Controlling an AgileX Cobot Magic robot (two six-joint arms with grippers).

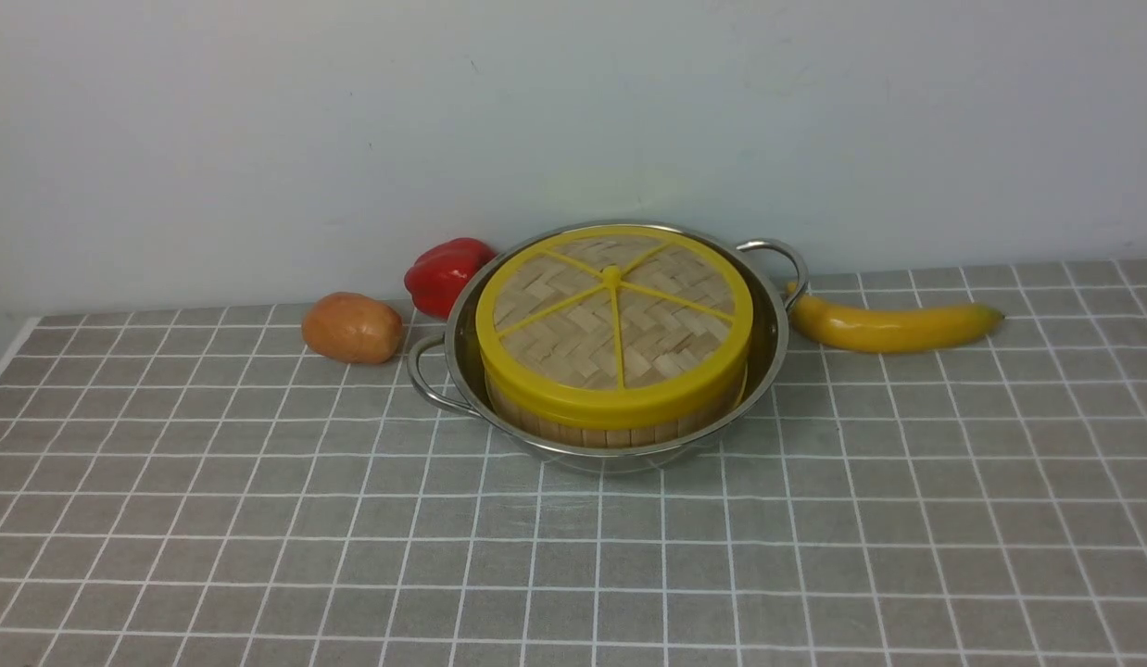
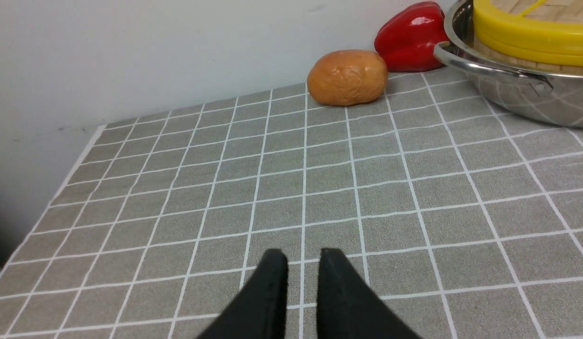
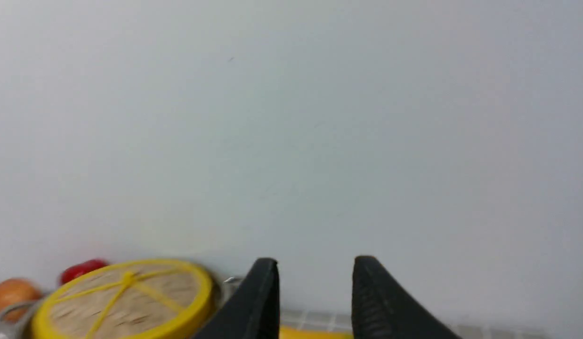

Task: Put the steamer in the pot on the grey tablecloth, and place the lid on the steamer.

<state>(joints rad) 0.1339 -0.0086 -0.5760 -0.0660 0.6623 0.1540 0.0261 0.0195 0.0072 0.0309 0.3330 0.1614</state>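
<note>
Soft, even, diffuse light fills all three views, with no hard shadows; only a faint, short shadow hugs the base of the wide shiny stainless-steel pot [image 1: 611, 454] on the grey white-gridded tablecloth [image 1: 258, 519]. The front view is sharp. Small highlights glint on the glossy red bell pepper [image 2: 409, 35] in the left wrist view. The right wrist view is soft and blurred, the yellow-rimmed woven bamboo lid [image 3: 126, 301] smeared.

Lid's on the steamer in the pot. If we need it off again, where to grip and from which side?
Grip the lid by its thick yellow rim at the near edge, coming from above. The rim stands proud of the pot wall there, while the woven top is flat and the spokes look too thin to pinch.
</note>
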